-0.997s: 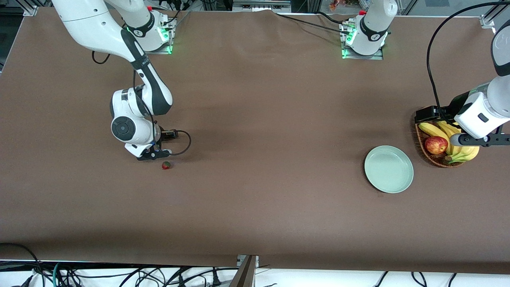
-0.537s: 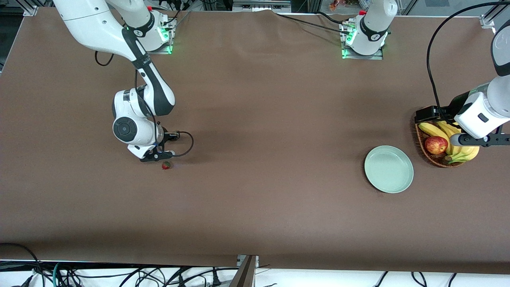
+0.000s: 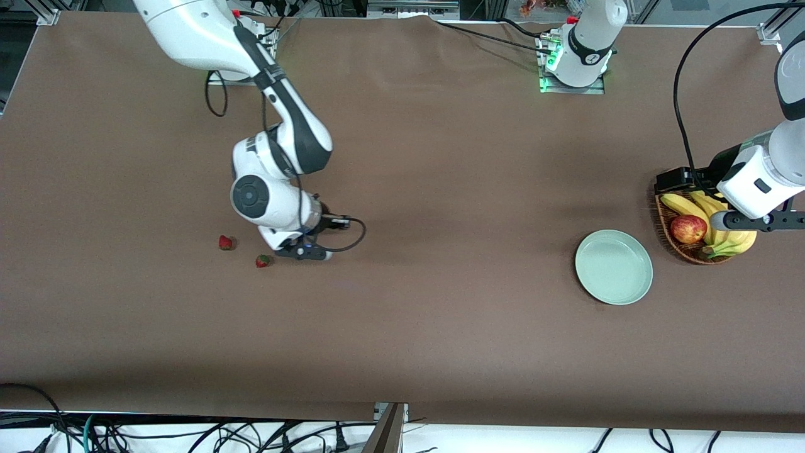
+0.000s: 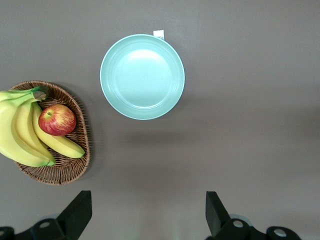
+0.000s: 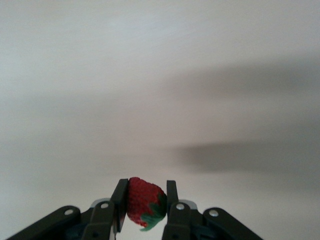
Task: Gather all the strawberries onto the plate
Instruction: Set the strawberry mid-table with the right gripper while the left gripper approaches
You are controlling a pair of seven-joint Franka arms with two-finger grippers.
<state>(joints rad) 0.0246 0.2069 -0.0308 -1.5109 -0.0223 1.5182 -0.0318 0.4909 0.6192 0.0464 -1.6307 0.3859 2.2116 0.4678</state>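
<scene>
Right jaws, gripping a strawberry (image 5: 144, 203), moved toward the plate (image 3: 614, 267).

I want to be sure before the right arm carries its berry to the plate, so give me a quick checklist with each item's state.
1. Right claw shut on a strawberry: ok.
2. Plate bare and ready, beside the basket: ok.
3. Left claw open, waiting high over the table by the plate and basket: ok.
4. All strawberries collected: not ok; two more lie on the table toward the right arm's end.
5. Grip firm enough for the carry: cannot tell.
</scene>
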